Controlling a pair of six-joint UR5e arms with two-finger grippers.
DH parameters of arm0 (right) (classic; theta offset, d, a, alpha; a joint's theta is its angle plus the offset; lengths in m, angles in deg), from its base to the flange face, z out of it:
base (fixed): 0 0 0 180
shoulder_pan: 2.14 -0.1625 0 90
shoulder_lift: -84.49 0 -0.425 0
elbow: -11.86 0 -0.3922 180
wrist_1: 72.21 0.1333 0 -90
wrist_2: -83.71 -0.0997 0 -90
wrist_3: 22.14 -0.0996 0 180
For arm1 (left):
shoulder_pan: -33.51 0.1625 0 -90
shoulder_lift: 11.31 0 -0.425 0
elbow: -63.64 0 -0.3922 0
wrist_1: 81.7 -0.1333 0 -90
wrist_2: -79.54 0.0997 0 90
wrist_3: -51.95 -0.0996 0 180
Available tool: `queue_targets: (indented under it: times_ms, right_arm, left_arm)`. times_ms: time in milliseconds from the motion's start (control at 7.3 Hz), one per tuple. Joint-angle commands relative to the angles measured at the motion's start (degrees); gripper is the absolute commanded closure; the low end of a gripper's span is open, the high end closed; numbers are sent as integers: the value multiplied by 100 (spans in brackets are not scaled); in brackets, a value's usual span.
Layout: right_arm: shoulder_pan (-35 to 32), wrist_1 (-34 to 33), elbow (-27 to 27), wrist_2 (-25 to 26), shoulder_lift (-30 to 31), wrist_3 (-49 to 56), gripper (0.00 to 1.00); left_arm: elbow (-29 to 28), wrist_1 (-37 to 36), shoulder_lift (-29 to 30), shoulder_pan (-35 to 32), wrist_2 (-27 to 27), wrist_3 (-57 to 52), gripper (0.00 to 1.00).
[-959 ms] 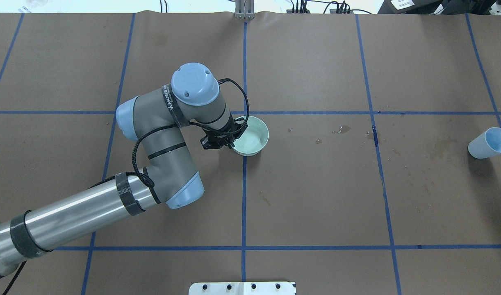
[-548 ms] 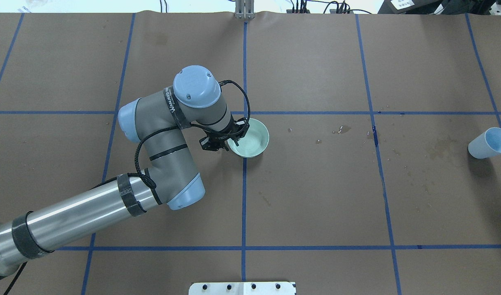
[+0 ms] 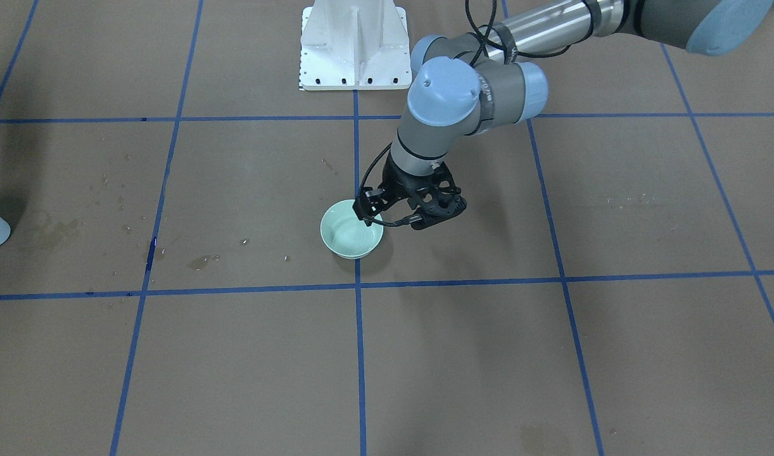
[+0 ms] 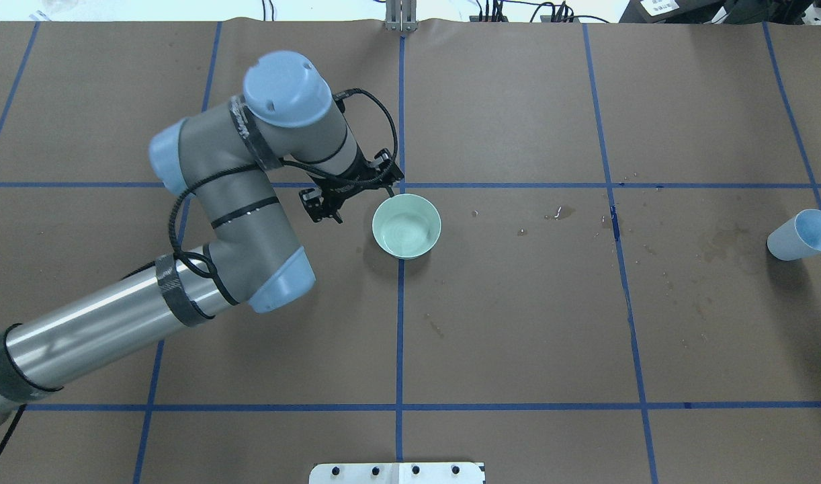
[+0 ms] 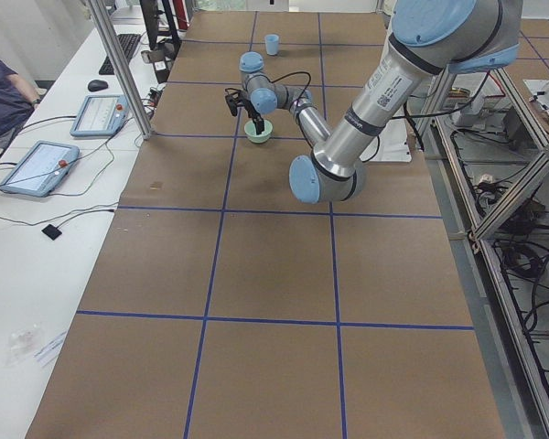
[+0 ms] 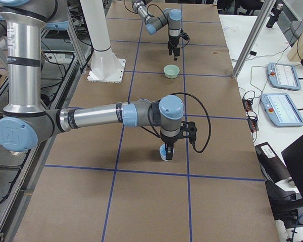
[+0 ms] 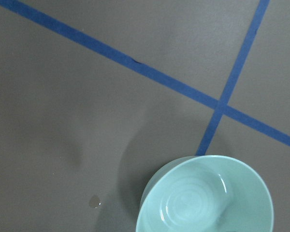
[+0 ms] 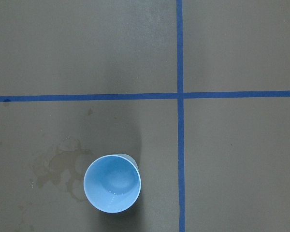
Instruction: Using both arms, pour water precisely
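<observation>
A pale green bowl point(image 4: 420, 232) stands upright on the brown table where two blue tape lines cross. My left gripper point(image 4: 351, 202) hangs just left of it, open and empty, its fingers clear of the rim. Seen from the front, the left gripper point(image 3: 406, 218) is above the bowl point(image 3: 351, 237) on its right side. A light blue cup point(image 8: 112, 183) stands at the table's right end with faint glints at its bottom; I cannot tell if they are water. My right gripper point(image 6: 167, 147) sits directly over the cup point(image 6: 163, 153); it is empty, but I cannot tell whether it is open or closed.
Dark wet stains and droplets point(image 4: 562, 214) dot the paper between bowl and cup, and a ring stain point(image 8: 58, 166) lies beside the cup. The white pedestal base point(image 3: 355, 44) stands at the robot's side. Tablets point(image 5: 38, 166) lie on a side bench.
My left gripper has come off the bowl's rim and risen. The bowl stays upright in place. The cup has not moved.
</observation>
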Motion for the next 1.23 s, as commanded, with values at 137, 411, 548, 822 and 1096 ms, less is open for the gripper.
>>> queue_targets:
  times_ms: [137, 411, 548, 822, 1096]
  right_arm:
    - [937, 27, -1207, 952, 477, -267, 1]
    - [1564, -25, -1783, 1513, 741, -971, 2]
    - [1565, -34, -1722, 1216, 741, -1043, 2]
    - [1609, 97, -1713, 1699, 898, -2046, 1]
    - [1846, 2281, -1443, 2589, 1904, -3396, 2]
  left_arm:
    - [1121, -1230, -673, -480, -156, -1106, 0]
    - [1201, -1248, -694, -498, -147, -1106, 0]
    - [1236, -1248, -711, -498, -77, -1106, 0]
    - [1289, -1256, -729, -498, -68, -1089, 0]
    - [1351, -1265, -773, -489, -16, -1071, 0]
